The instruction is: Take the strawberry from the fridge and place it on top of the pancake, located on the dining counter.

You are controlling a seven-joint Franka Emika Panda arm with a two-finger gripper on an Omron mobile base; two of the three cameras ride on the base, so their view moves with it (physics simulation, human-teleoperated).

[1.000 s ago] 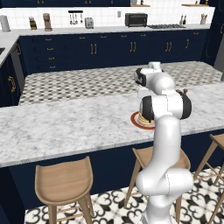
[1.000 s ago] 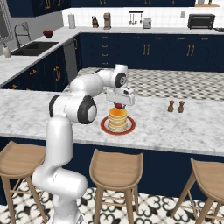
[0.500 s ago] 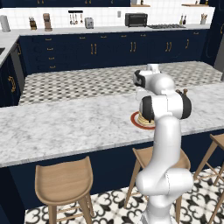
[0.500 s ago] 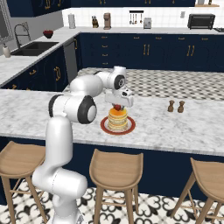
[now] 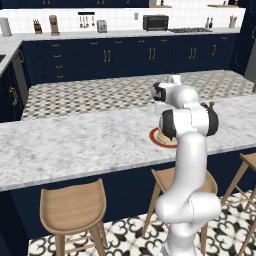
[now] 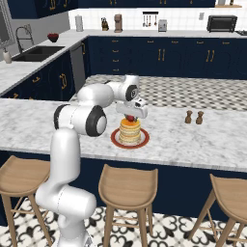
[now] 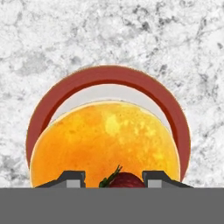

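The strawberry (image 7: 126, 180), dark red with a green leaf, sits between my fingertips, and my gripper (image 7: 113, 178) is open around it. Right below lies the pancake (image 7: 105, 140), a golden stack on a red-rimmed plate (image 7: 109, 74). From the right base view, my gripper (image 6: 130, 116) hangs over the pancake (image 6: 130, 131), with the strawberry (image 6: 130, 118) at the stack's top; whether it touches I cannot tell. The plate (image 6: 116, 141) rests on the marbled dining counter (image 6: 193, 140). The fridge is out of view.
Two small brown shakers (image 6: 194, 117) stand on the counter right of the plate. Wooden stools (image 6: 128, 185) line the near side of the counter. My own arm hides most of the pancake (image 5: 161, 136) in the left base view.
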